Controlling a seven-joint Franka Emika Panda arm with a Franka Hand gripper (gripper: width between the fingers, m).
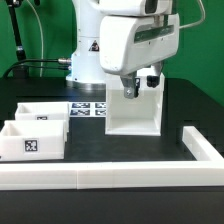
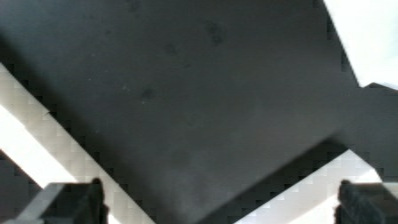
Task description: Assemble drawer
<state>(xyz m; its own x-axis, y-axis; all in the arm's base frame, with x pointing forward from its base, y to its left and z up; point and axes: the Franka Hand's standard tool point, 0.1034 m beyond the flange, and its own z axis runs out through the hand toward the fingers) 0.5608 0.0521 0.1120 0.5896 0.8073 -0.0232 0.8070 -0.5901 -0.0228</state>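
Note:
The drawer's box shell (image 1: 133, 112) stands upright on the black table at the centre, its open side toward the exterior camera. My gripper (image 1: 133, 88) hangs in front of the shell, clear of it. In the wrist view my gripper (image 2: 217, 208) is open, its dark fingertips (image 2: 68, 205) set wide apart, with white strips and a dark surface between them; nothing is clamped. Two small white trays with tags, one nearer (image 1: 30, 140) and one behind it (image 1: 42, 113), sit at the exterior view's left.
The marker board (image 1: 90, 109) lies flat behind the trays, next to the robot base. The long low white border rail (image 1: 120, 175) runs along the front and turns back at the exterior view's right (image 1: 205, 145).

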